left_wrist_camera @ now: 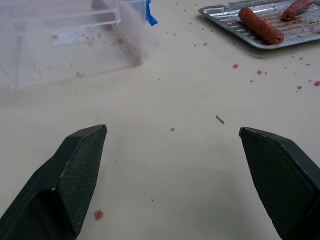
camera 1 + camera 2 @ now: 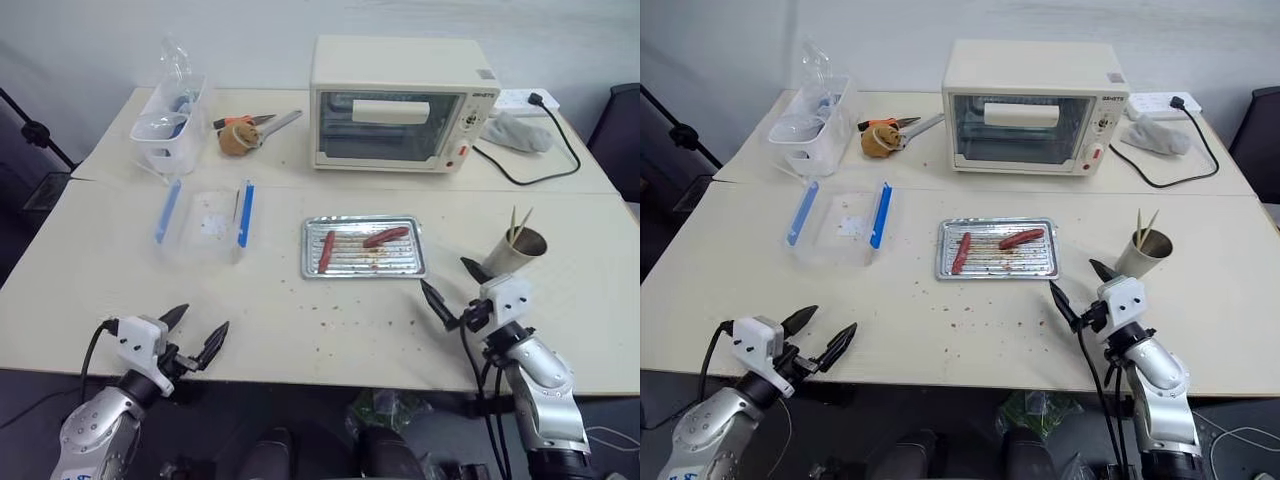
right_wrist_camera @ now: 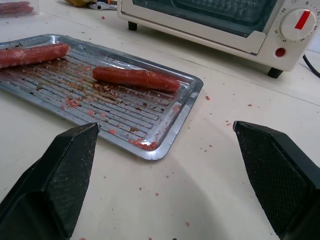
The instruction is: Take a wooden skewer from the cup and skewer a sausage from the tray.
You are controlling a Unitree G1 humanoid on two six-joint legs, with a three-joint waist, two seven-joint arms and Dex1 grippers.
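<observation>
The silver tray (image 2: 363, 270) lies at the middle of the table with two reddish-brown sausages in it: one (image 2: 327, 250) on the left, pointing away from me, and a slightly curved one (image 2: 386, 237) lying slanted on the right. The beige cup (image 2: 522, 252) stands to the right of the tray, with thin wooden skewers (image 2: 519, 222) sticking up out of it. My right gripper (image 2: 445, 273) is open just off the tray's near right corner, left of the cup, with nothing between its fingers. My left gripper (image 2: 205, 317) hangs open and empty at the table's near left edge.
A toaster oven (image 2: 400, 103) stands behind the tray. A clear box with blue clips (image 2: 205, 215) lies left of the tray, with a clear tub (image 2: 168, 125) behind it. A white cloth (image 2: 520, 132) and black cable (image 2: 530, 175) are at the back right. Crumbs dot the table.
</observation>
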